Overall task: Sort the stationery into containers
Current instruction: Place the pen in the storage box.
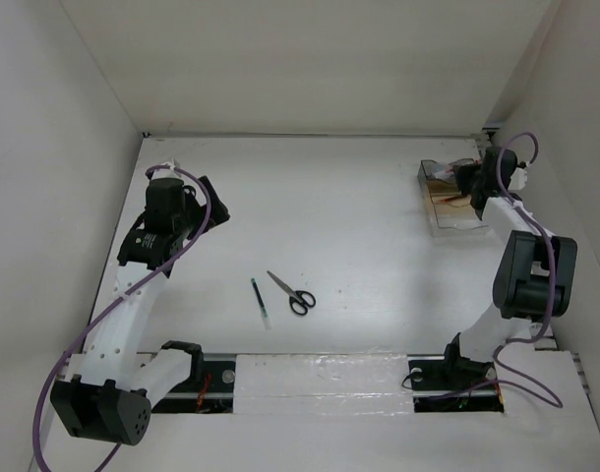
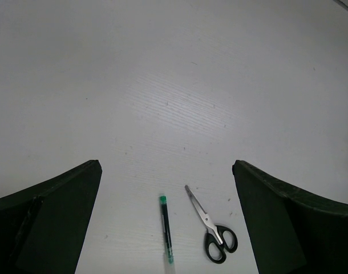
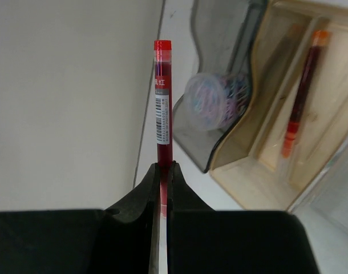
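I log the scissors (image 1: 291, 293) and thin dark pen (image 1: 261, 302) lying side by side on the table (image 1: 359, 226), well left of the organiser (image 1: 448, 211) and nearer the bases. The left gripper (image 2: 166, 164) faces them, jaws wide, touching nothing. At the organiser, the right gripper (image 3: 163, 168) is clamped on the red pen (image 3: 162, 103), which juts past its fingertips just beside the wavy rim; a round roll (image 3: 211, 103) sits in one compartment.

Wide open desk (image 1: 359, 216) runs from the organiser (image 1: 440, 211) out to the scissors (image 1: 292, 294)! The side wall (image 1: 575, 118) crowds close beside the organiser, and the right claw (image 3: 164, 166), clamping a red pen (image 3: 162, 103), hangs over it.
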Motion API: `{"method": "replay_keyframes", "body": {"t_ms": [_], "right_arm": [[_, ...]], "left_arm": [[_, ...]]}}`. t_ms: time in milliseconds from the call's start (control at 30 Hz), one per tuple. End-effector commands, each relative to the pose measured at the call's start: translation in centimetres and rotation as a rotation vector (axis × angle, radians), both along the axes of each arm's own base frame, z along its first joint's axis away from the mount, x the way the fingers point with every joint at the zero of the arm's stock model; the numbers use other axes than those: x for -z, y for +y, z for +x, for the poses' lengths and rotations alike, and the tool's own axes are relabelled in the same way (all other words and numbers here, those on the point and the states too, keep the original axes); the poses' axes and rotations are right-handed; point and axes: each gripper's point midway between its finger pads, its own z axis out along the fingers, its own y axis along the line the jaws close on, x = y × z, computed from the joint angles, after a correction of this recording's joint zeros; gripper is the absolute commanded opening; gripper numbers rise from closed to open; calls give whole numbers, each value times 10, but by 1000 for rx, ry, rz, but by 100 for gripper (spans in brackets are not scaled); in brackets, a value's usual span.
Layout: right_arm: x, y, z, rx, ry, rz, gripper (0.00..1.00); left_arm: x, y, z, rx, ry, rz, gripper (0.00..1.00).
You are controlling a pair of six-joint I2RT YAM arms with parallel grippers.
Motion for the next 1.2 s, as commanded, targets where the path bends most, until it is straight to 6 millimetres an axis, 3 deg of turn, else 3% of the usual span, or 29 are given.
{"method": "replay_keyframes", "body": {"t_ms": [0,267,467,700,833,867,1000,1100,1133,1167], "right_arm": [[-6,-26,2,81,-8,-16,0],[36,-29,1,107,74,9,0],[55,-27,3,107,112,36,0],[54,-31,-4,144,111,42,0],[70,-32,-6,148,152,35,0],[65,-33,-3,143,143,26,0],[72,-30,-4,132,161,35,10],[67,-30,-4,128,153,26,38],[67,-30,-4,128,153,26,51],[63,-26,-4,113,147,16,54]], "left_arm": [[-9,-4,4,22,-49,-4,100],[-7,-5,5,30,-39,-8,100],[-7,-5,5,30,-39,-8,100],[-7,-8,4,50,-38,-11,100],[-7,-8,4,50,-38,-11,100],[-7,-8,4,50,-38,-11,100],[-7,-8,4,50,-38,-11,100],[-7,-8,4,50,-38,-11,100],[-7,-8,4,50,-38,-11,100],[-7,-8,4,50,-38,-11,100]]}}
